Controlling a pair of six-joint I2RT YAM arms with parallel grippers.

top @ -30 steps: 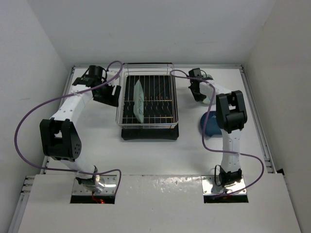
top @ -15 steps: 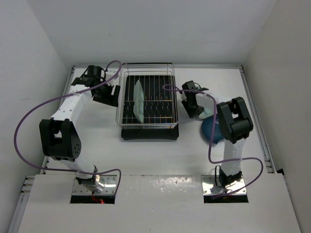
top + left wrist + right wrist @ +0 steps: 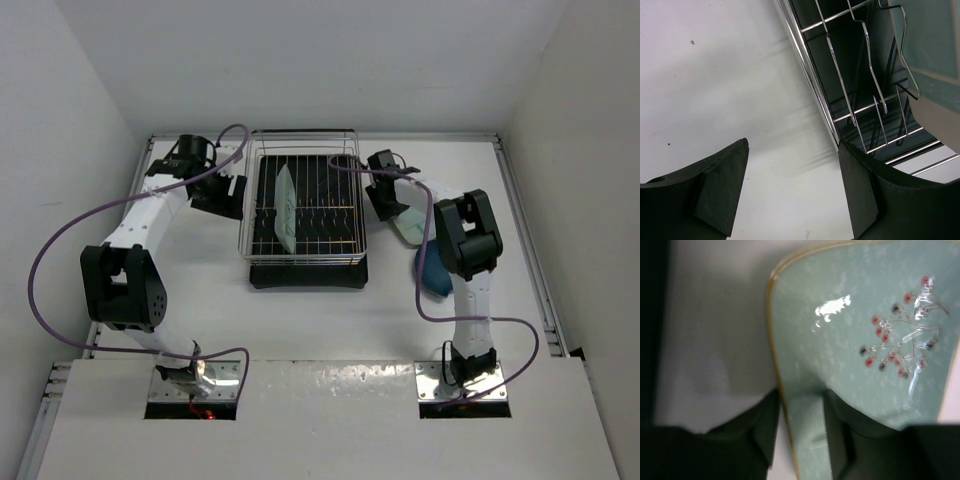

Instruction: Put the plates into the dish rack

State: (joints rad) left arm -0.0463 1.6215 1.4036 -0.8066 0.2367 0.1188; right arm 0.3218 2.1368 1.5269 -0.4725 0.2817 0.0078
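The dish rack (image 3: pixel 303 250) stands at the table's middle back, and one mint-green plate (image 3: pixel 284 208) stands on edge in its left part. My right gripper (image 3: pixel 391 206) is just right of the rack, closing on the rim of a second mint-green plate (image 3: pixel 413 228). The right wrist view shows this plate's rim between the fingers (image 3: pixel 765 425). The dark blue plate (image 3: pixel 430 272) lies on the table, partly hidden behind the right arm. My left gripper (image 3: pixel 222 196) is open and empty beside the rack's left wall (image 3: pixel 812 85).
White walls close in the table on three sides. A purple cable (image 3: pixel 60 240) loops from each arm. The racked plate (image 3: pixel 930 45) shows in the left wrist view, past the wire bars.
My right gripper swung down toward the blue plate, then moved left and back toward the rack and opened at the mint-green plate's rim. The left arm has not moved.
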